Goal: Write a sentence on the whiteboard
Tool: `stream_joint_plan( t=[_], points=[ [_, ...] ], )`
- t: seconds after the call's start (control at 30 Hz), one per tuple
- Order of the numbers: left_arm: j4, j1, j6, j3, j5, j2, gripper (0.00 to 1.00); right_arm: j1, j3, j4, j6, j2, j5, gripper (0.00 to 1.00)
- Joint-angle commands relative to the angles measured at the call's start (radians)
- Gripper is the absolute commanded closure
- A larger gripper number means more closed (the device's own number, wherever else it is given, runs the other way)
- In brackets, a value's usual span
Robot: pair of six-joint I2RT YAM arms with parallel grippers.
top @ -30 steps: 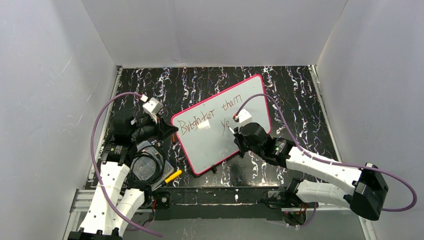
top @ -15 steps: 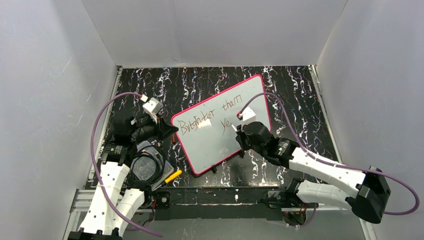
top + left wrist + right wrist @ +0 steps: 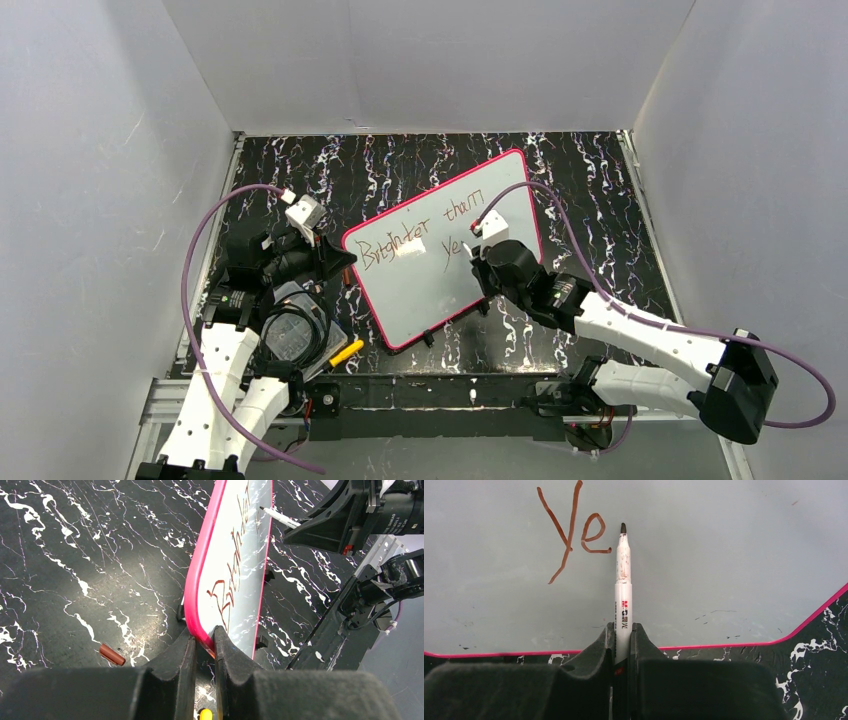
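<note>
The whiteboard (image 3: 440, 255) with its pink frame lies tilted on the black marbled table. Reddish-brown lettering, the sentence (image 3: 420, 238), reads "Brighter than" with "Ye" (image 3: 574, 530) below it. My left gripper (image 3: 204, 640) is shut on the whiteboard's pink corner edge (image 3: 197, 615). My right gripper (image 3: 623, 635) is shut on a white marker (image 3: 623, 590), whose dark tip (image 3: 623, 528) sits just right of the "e". From the left wrist view the marker (image 3: 277, 518) points at the board face.
A brown marker cap (image 3: 112, 654) lies on the table left of the board. A yellow object (image 3: 346, 352) and a coiled black cable (image 3: 290, 335) sit near the left arm's base. White walls enclose the table on three sides.
The right gripper with the marker has shifted slightly up in the top view. The left gripper and the board stayed still.
</note>
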Motion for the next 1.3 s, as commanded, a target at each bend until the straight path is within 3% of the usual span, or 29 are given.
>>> stream_joint_plan(
  t=[0.0,0.63,1.03,1.27],
  points=[
    [-0.009,-0.003,0.084,-0.018,-0.017,-0.002,1.00,-0.009,0.057,0.074,-0.024,0.008,0.021,0.99],
    [-0.009,-0.003,0.084,-0.019,-0.015,-0.001,1.00,-0.010,-0.025,0.021,0.016,-0.032,-0.080,0.99],
    [-0.009,-0.004,0.084,-0.019,-0.013,-0.001,1.00,-0.010,-0.011,-0.023,0.056,-0.003,0.035,0.99],
    [-0.009,-0.004,0.081,-0.019,-0.012,-0.005,1.00,-0.011,-0.020,-0.038,0.058,0.008,-0.022,0.99]
  ],
)
